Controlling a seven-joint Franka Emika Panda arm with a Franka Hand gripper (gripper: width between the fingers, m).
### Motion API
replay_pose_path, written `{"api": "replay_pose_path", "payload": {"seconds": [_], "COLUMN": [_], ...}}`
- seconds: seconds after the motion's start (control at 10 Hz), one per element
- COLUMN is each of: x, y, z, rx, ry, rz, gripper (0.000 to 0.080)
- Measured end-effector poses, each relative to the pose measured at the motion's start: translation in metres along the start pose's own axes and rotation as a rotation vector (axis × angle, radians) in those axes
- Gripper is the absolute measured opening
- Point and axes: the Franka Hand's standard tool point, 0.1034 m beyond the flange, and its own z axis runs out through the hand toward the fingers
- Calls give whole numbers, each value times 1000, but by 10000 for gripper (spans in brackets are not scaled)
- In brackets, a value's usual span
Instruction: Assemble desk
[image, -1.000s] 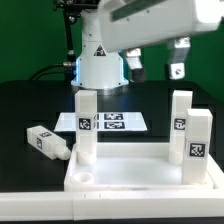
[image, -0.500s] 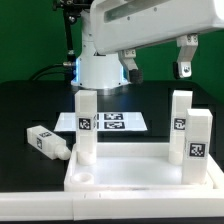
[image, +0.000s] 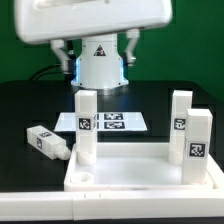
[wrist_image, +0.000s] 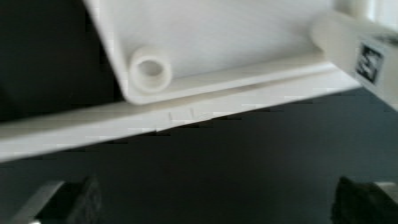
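Observation:
The white desk panel (image: 140, 172) lies at the front of the black table. Three tagged square legs stand upright in its corners: one at the exterior view's left (image: 86, 125) and two at its right (image: 180, 120) (image: 198, 140). A fourth leg (image: 47, 143) lies loose on the table left of the panel. My gripper (image: 96, 50) hangs open and empty high above the panel. In the wrist view the gripper (wrist_image: 217, 205) shows two dark fingertips (wrist_image: 63, 200) wide apart. The panel's rim (wrist_image: 178, 115), an empty round corner hole (wrist_image: 151, 72) and one tagged leg (wrist_image: 365, 50) lie below.
The marker board (image: 112, 122) lies flat behind the panel, in front of the robot base (image: 100, 65). Black table (image: 30, 105) surrounds the parts, and a green wall stands behind.
The arm and open gripper have swung from the exterior view's upper right toward its left. The desk parts have not moved.

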Motion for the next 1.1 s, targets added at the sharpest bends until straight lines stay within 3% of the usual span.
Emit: {"api": "replay_pose_path", "payload": {"seconds": [0.5, 0.6, 0.8, 0.9, 1.1], "x": [-3, -22, -65, -77, -78], "y": [8, 21, 46, 56, 58], "z": [2, 6, 11, 16, 17], "rx": [-18, -10, 31, 14, 1], "ry": [-12, -41, -121, -133, -127], "rz": [-333, -418, -508, -597, -657], "gripper": [649, 649, 649, 649, 649]}}
